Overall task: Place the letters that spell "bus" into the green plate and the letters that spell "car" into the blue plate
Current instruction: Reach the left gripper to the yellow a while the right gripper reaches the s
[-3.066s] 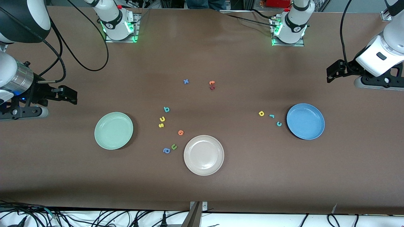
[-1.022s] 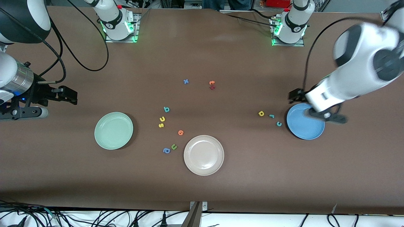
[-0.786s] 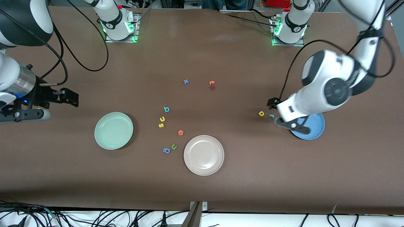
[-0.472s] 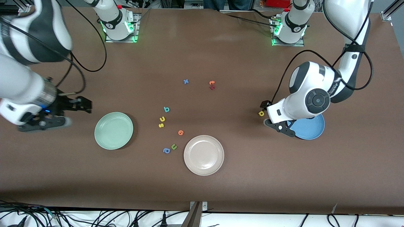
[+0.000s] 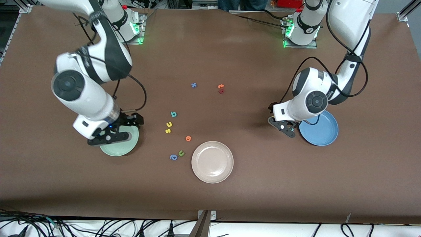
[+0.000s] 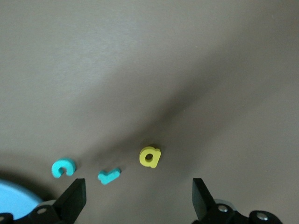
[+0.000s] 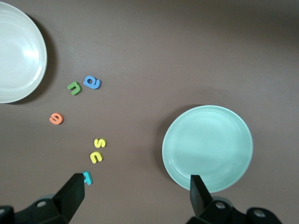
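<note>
1. Beige plate (image 5: 212, 162) lies nearest the front camera, bare, mid-table.
2. Just beside it, toward the right arm's end: blue "a" (image 5: 173, 157) and green "u" (image 5: 181, 153) side by side; orange letter (image 5: 188, 138) a little farther back.
3. Green plate (image 5: 120, 148) sits toward the right arm's end, nothing in it. Right gripper (image 5: 113, 130) hangs over its farther rim, fingers (image 7: 70, 196) spread apart, grasping nothing.
4. Blue plate (image 5: 320, 130) sits toward the left arm's end, nothing in it.
5. Yellow "s" (image 5: 168, 130), yellow "u" (image 5: 169, 124) and teal "b" (image 5: 173, 114) run in a short line on the table between the green plate and the table's middle, "s" nearest, "b" farthest. All apart from the plate.
6. Left gripper (image 5: 284, 123) hovers just beside the blue plate, over the teal "c" (image 6: 62, 167), teal "r" (image 6: 109, 176) and yellow "a" (image 6: 149, 156); these lie flat on the table in a row, "c" closest to the plate. Fingers (image 6: 202, 198) wide, released, touching no letter.
7. Farthest back, mid-table: blue "x" (image 5: 193, 85), and an orange letter touching a dark red letter (image 5: 221, 92).
</note>
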`<action>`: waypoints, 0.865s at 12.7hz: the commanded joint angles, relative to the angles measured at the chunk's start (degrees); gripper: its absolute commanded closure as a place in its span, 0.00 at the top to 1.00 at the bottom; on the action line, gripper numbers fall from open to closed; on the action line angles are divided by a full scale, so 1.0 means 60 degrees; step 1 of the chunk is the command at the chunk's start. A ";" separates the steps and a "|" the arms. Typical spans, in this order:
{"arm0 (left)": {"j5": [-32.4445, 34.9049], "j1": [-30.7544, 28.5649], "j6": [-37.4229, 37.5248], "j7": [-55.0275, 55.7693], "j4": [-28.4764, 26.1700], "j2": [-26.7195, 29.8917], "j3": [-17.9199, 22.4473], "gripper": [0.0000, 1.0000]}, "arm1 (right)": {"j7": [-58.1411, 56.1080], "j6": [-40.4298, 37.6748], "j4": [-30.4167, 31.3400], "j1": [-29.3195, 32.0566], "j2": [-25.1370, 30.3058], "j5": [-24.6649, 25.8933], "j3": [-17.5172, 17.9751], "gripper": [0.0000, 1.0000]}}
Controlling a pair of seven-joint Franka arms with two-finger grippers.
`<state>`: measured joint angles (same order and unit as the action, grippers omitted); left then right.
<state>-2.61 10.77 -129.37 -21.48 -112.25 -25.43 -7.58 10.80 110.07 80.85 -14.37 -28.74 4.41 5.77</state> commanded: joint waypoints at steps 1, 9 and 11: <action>0.0185 0.0269 -0.1636 -0.0754 -0.1268 0.0138 0.0063 1.00 | 0.0730 0.0812 0.0293 -0.0094 -0.0467 -0.0119 -0.0053 1.00; 0.1384 0.0607 -0.2873 -0.1050 -0.1639 -0.0507 0.0078 0.82 | 0.0531 0.2338 0.1715 -0.0710 -0.1199 -0.0135 0.0210 1.00; 0.1401 0.0622 -0.2945 -0.1020 -0.1653 -0.0594 0.0078 0.71 | 0.0485 0.2907 0.1715 -0.0870 -0.1521 -0.0091 0.0255 1.00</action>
<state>4.17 14.03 -146.33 -27.25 -122.52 -28.32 -7.54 14.90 124.52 90.80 -18.99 -36.56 3.81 7.01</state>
